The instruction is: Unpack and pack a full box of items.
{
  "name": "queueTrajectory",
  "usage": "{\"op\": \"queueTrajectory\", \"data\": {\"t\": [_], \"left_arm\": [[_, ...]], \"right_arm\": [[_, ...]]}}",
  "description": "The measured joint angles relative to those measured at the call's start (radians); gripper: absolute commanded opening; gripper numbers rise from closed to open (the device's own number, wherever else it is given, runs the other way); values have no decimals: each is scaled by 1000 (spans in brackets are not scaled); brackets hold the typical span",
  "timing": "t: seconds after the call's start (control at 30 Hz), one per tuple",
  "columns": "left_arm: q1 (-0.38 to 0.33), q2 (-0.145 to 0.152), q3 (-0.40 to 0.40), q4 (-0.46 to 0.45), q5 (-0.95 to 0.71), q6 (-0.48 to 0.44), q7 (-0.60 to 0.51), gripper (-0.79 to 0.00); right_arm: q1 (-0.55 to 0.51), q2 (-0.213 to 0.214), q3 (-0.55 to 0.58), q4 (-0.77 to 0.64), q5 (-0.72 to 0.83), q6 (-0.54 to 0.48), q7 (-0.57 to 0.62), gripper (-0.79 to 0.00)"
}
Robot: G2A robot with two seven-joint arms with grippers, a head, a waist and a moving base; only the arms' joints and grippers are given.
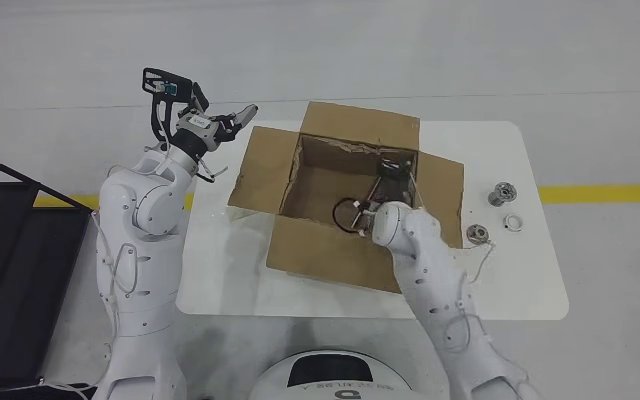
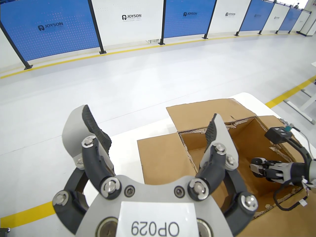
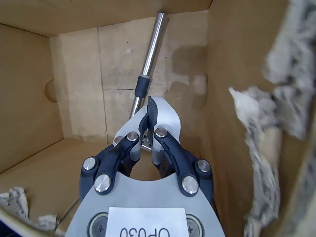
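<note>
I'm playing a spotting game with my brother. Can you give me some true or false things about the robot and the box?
1. The cardboard box is open at the top. True.
2. The right gripper is shut and empty near a metal rod inside the box. True.
3. The left gripper holds a spool. False: it is open and empty, off to the side of the box.
4. Small metal parts lie on the table beside the box. True.
5. The box is packed full. False: much of its floor is bare cardboard.
</note>
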Motion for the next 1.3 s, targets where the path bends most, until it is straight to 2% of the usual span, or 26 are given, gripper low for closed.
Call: {"op": "queueTrajectory", "data": {"t": [0.17,0.37,0.87,1.03,1.1,1.13,1.17,1.2,1.3], "left_arm": [[0,0,0,0,0,0,0,0],[0,0,0,0,0,0,0,0],[0,0,0,0,0,0,0,0],[0,0,0,0,0,0,0,0],[0,0,0,0,0,0,0,0],[0,0,0,0,0,0,0,0],[0,0,0,0,0,0,0,0],[0,0,0,0,0,0,0,0],[0,0,0,0,0,0,0,0]], "right_arm": [[104,-18,-61,143,-33,31,37,-545],[170,-46,-114,260,-42,48,22,-563],[245,-115,-154,462,-77,95,-25,-542],[270,-137,-145,525,-91,99,-29,-566],[280,-147,-139,550,-95,101,-31,-616],[284,-151,-136,560,-98,102,-32,-671],[288,-156,-132,571,-101,103,-34,-760],[290,-160,-130,579,-105,104,-35,-785],[293,-171,-119,595,-118,108,-38,-785]]}}
